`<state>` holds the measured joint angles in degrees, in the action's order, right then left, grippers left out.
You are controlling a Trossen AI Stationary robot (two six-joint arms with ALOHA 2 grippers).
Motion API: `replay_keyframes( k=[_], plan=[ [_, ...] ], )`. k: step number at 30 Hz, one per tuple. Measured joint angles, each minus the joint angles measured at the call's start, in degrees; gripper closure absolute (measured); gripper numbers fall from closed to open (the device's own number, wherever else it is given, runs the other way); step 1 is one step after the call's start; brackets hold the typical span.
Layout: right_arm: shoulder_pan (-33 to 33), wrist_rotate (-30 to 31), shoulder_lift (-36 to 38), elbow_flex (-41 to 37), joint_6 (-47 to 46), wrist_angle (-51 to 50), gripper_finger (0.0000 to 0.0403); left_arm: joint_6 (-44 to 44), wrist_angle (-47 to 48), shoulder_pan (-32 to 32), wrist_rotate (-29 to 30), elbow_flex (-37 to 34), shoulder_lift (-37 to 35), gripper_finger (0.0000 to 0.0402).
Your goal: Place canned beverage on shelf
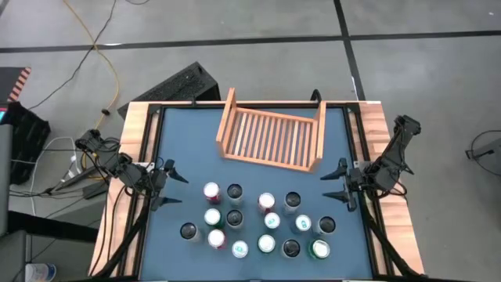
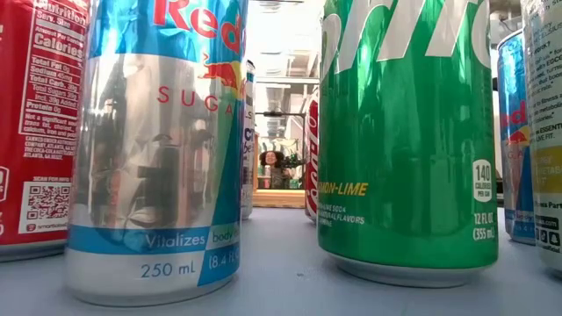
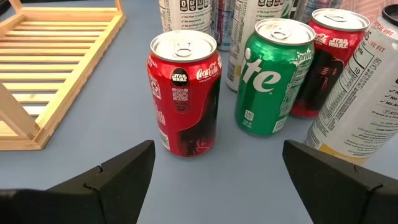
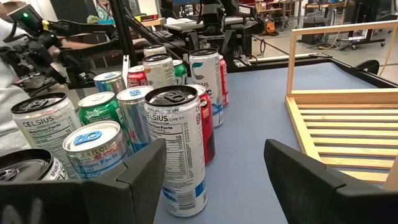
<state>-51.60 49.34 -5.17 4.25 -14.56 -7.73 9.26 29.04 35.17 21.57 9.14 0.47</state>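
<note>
We saw the empty shelf (image 1: 272,135) at the table's (image 1: 188,149) far side, well apart from both tools. Left tool (image 1: 168,185) and right tool (image 1: 338,182) stood apart, holding nothing. Cans (image 1: 258,219) read Coca-Cola (image 3: 183,93), Sprite (image 3: 273,74), Celsius (image 4: 175,149), Red Bull (image 2: 158,140).

Both arms are dark, jointed and slim, the left arm (image 1: 117,164) trailing cables; each ends in 2 black, wedge-shaped fingers (image 3: 118,174) (matte, angular, blunt-tipped).
</note>
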Motion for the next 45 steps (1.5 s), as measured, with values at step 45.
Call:
replay_keyframes(
  k=[45],
  plan=[
    [3.25, 0.13, 0.00, -0.04, 11.52, 27.66, 0.0122, -1.71, -21.76, -0.01, 15.93, -0.18, 0.00, 0.0060]
  ],
)
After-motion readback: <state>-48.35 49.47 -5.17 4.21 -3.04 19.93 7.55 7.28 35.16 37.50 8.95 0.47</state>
